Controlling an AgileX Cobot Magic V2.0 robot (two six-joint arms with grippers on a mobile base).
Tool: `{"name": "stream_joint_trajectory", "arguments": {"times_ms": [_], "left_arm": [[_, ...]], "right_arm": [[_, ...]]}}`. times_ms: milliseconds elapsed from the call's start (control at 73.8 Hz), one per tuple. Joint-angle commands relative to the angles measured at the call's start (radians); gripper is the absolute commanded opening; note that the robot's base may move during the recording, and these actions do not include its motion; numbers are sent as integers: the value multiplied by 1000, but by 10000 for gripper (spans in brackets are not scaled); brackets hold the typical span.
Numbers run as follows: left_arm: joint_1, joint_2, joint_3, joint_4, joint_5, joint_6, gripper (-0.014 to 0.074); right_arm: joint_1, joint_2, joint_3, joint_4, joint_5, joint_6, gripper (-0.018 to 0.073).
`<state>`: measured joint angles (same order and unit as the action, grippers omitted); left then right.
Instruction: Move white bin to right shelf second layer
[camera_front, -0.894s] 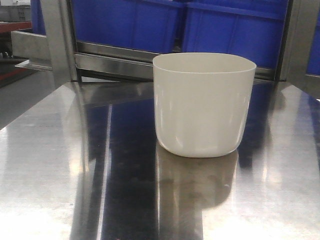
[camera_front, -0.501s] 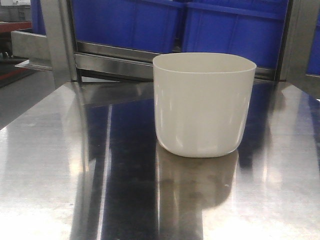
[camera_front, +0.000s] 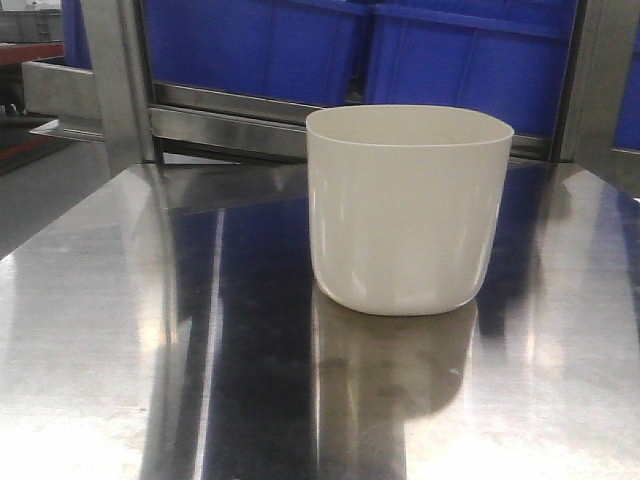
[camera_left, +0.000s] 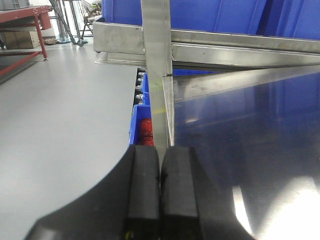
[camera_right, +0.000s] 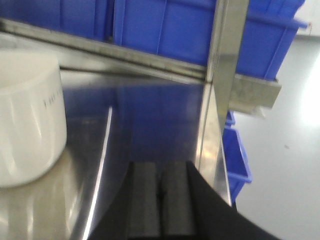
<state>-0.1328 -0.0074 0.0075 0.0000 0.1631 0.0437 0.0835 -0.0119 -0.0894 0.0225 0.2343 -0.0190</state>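
The white bin (camera_front: 405, 210) stands upright and empty on the shiny steel tabletop (camera_front: 120, 330), right of centre in the front view. It also shows at the left edge of the right wrist view, as the white bin (camera_right: 27, 120). My right gripper (camera_right: 161, 164) is shut with nothing in it, over the tabletop to the right of the bin and apart from it. My left gripper (camera_left: 160, 148) is shut and empty, at the table's left edge near an upright steel post (camera_left: 157, 70). No roller shelf level of the right shelf shows in any view.
Large blue crates (camera_front: 460, 60) sit on a steel rack rail (camera_front: 230, 125) just behind the table. Upright posts (camera_front: 120, 80) stand at the back corners, one seen as a post (camera_right: 225, 55) by the right edge. More blue crates (camera_right: 237, 155) sit below the table's right side.
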Motion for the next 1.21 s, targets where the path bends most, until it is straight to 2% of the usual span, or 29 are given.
{"name": "stream_joint_trajectory", "arguments": {"times_ms": [0, 149, 339, 420, 596, 664, 772, 867, 1070, 1192], "left_arm": [[-3, -14, 37, 0, -86, -5, 85], [-3, -14, 37, 0, -86, -5, 85], [-3, -14, 37, 0, -86, -5, 85], [-3, -14, 37, 0, -86, -5, 85], [-3, -14, 37, 0, -86, -5, 85], [-3, -14, 37, 0, -86, -5, 85], [-3, -14, 37, 0, -86, -5, 85], [-3, -14, 37, 0, -86, -5, 85], [-3, -14, 37, 0, -86, -5, 85], [-3, -14, 37, 0, -86, -5, 85]], "right_arm": [[-4, 42, -99, -5, 16, -6, 23], [-4, 142, -181, -5, 141, -6, 23], [-4, 231, -189, 21, 29, -6, 23], [-4, 273, -207, 36, 34, -4, 23], [-4, 459, -302, 24, 171, -4, 26], [-4, 552, -331, 20, 198, 11, 60], [1, 686, -381, -35, 208, 99, 174], [43, 801, -447, -148, 223, 249, 249], [211, 985, -644, -296, 333, 586, 251], [310, 1090, -773, -331, 417, 668, 251]]}}
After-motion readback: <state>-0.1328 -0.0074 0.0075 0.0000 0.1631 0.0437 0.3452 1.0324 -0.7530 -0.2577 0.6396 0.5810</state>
